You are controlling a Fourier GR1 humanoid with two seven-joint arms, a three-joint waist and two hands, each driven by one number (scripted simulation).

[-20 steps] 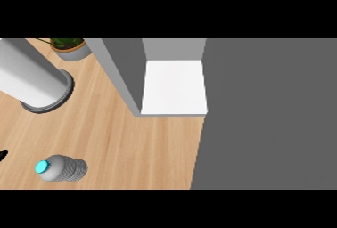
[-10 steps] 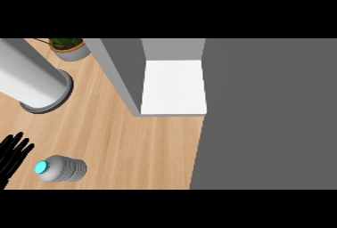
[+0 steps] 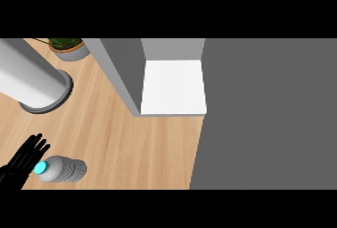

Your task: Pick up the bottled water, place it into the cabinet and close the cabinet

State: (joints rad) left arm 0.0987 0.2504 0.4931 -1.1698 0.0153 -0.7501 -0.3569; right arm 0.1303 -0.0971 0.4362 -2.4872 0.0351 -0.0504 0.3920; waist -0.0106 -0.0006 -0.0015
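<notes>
Left hand (image 3: 26, 160) in at the lower-left of the head view, fingers straight and spread, tips pointing toward 1 o'clock. Nothing in its hold. Right hand not in view.

Bottled water (image 3: 59, 169) stands upright on the wooden counter (image 3: 138, 151), seen nearly end-on from above: turquoise cap toward the hand, ribbed grey body fanning out behind it at 3 o'clock. Long axis vertical, so it runs toward the camera, not across the counter.

Key relation: bottle sits just beside the left hand, at about 4 o'clock from the fingertips and 3 o'clock from the palm. The cap's left edge overlaps the fingers in this view; cannot tell whether they touch it or pass behind it. The left is the only hand near, so I judge the grasp to be its job. Fingers not yet curled round the body.

Cabinet (image 3: 172, 87) lies at 1 o'clock from the bottle, well apart, its white inner floor exposed, a grey wall on its left side. The broad dark grey panel (image 3: 270, 116) filling the right of the view may be the open door; not certain.

Also present: tall grey cylinder (image 3: 33, 82) on a round base at 12 o'clock from the hand, potted plant (image 3: 69, 46) at the top left. Neither lies on the straight line from bottle to cabinet.

Judgement: task at the reach stage; pick-up, placing and closing all remain.
</notes>
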